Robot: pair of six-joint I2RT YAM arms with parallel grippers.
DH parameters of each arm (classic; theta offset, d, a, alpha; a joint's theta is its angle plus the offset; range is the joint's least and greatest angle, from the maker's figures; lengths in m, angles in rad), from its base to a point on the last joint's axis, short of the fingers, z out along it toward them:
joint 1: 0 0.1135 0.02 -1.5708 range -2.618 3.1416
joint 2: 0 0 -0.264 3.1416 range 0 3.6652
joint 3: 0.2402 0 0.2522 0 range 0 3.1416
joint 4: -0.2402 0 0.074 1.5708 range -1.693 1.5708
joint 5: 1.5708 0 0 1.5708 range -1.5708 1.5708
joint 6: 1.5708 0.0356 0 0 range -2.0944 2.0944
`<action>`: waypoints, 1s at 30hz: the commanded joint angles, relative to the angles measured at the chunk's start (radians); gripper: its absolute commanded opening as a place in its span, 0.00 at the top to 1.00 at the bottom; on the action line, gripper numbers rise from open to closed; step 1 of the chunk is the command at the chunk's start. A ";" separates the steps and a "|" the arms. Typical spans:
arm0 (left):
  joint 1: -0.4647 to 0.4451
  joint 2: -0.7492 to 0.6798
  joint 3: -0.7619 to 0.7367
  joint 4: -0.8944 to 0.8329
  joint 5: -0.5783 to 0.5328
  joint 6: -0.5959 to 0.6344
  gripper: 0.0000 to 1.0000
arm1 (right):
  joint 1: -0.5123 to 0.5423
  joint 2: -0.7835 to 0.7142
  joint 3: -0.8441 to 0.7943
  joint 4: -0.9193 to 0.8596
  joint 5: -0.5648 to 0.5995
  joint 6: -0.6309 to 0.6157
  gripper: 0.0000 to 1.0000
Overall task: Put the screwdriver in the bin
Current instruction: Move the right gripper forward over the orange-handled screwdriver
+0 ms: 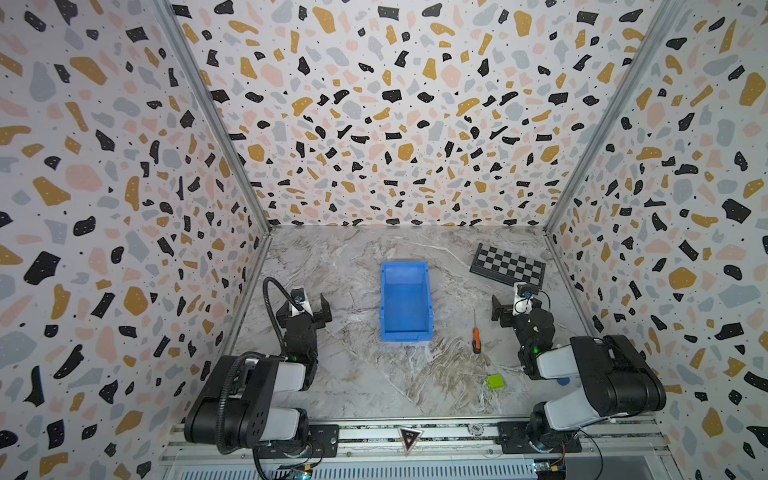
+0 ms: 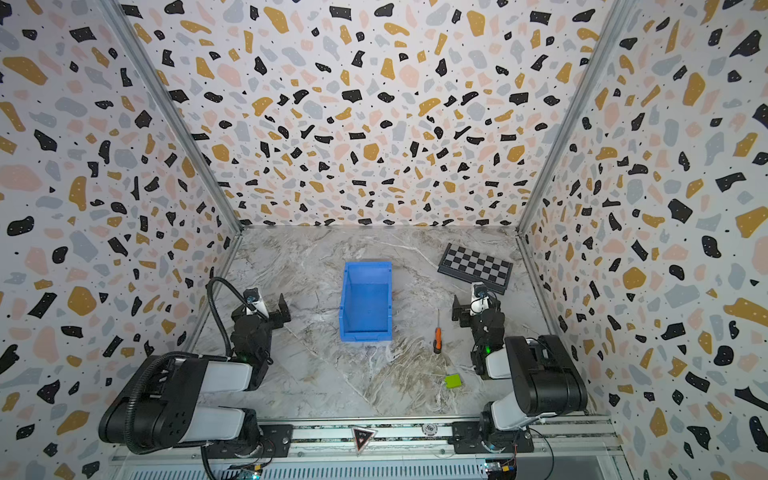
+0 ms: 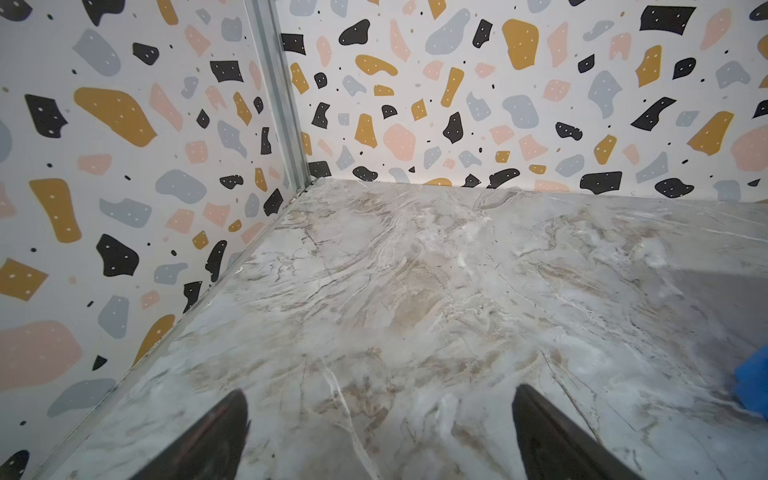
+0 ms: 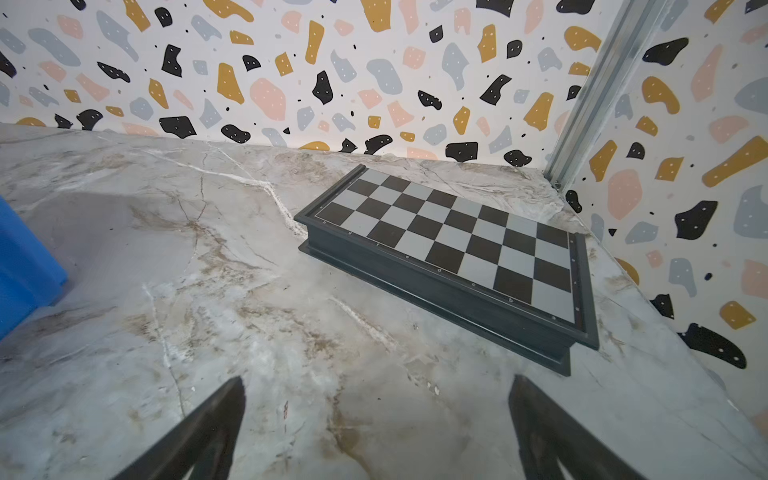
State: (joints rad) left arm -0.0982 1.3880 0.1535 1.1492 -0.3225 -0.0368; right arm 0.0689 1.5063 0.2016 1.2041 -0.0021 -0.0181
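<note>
At left, left gripper (image 1: 305, 312): jaws spread wide, empty, above bare table (image 1: 365, 374). Centre, bin (image 1: 405, 303): blue, upright, nothing inside. Right of it, screwdriver (image 1: 476, 337): flat on the table, shaft pointing away, outside the bin. Right gripper (image 1: 517, 306): jaws fully apart, holding nothing, near the screwdriver; best lowered across the orange handle, not the thin shaft.

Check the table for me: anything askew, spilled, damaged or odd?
Nothing spilled or damaged. The checkered board in the far right corner lies skewed to the edges of the table. The bin stands upright and empty; the screwdriver lies flat on the table right of it, a small green block nearer the front.
</note>
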 commanded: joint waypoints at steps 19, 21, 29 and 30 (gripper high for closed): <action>-0.001 0.004 0.013 0.042 -0.014 0.009 0.00 | 0.005 -0.019 0.022 0.002 0.014 -0.002 0.01; -0.001 0.005 0.015 0.039 -0.026 0.004 0.00 | 0.005 -0.020 0.022 0.003 0.014 -0.001 0.01; -0.001 0.002 0.012 0.042 -0.031 0.004 0.00 | -0.003 -0.017 0.022 0.007 0.003 0.004 0.01; -0.001 -0.002 0.015 0.034 -0.048 -0.003 0.00 | -0.003 -0.023 0.018 0.008 0.001 0.003 0.01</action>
State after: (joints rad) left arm -0.0982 1.3880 0.1535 1.1492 -0.3374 -0.0372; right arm 0.0692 1.5063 0.2016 1.2041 0.0002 -0.0181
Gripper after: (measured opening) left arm 0.995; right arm 0.991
